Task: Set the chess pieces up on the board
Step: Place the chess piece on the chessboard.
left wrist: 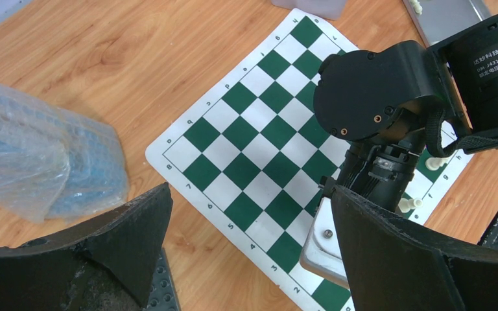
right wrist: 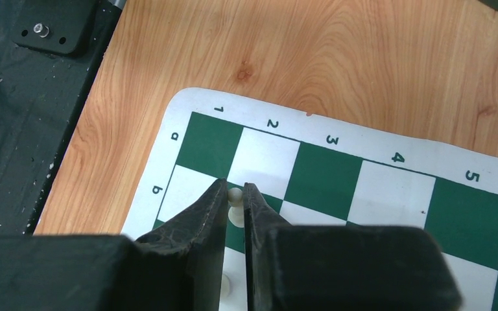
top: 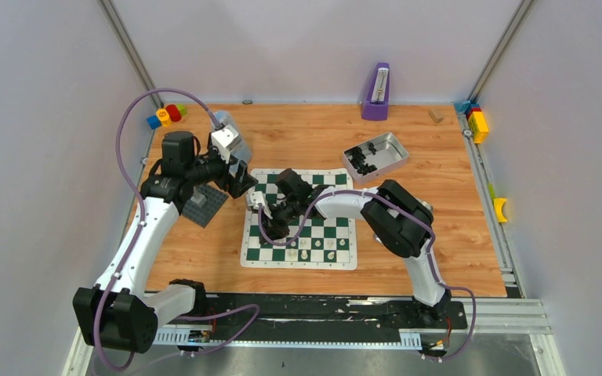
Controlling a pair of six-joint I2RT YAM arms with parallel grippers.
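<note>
The board (top: pixel 333 229), a green-and-white checked mat, lies mid-table. A few cream chess pieces (top: pixel 317 244) stand along its near rows. My right gripper (top: pixel 265 210) reaches over the board's near-left corner. In the right wrist view the right gripper (right wrist: pixel 235 188) is shut on the round head of a cream pawn (right wrist: pixel 235 202), which is upright over a green square of the board (right wrist: pixel 389 188). Another piece (right wrist: pixel 225 285) shows below, between the fingers. My left gripper (left wrist: pixel 249 189) hangs open and empty over the left border of the board (left wrist: pixel 253 136). Two cream pieces (left wrist: pixel 410 205) show past the right arm.
A metal tray (top: pixel 398 149) holding dark pieces sits at the back right. A dark grey studded plate (top: pixel 204 205) lies left of the board, under the left arm. A crumpled plastic bag (left wrist: pixel 39 155) lies beside it. A purple object (top: pixel 376 92) and coloured blocks (top: pixel 166 116) stand along the back.
</note>
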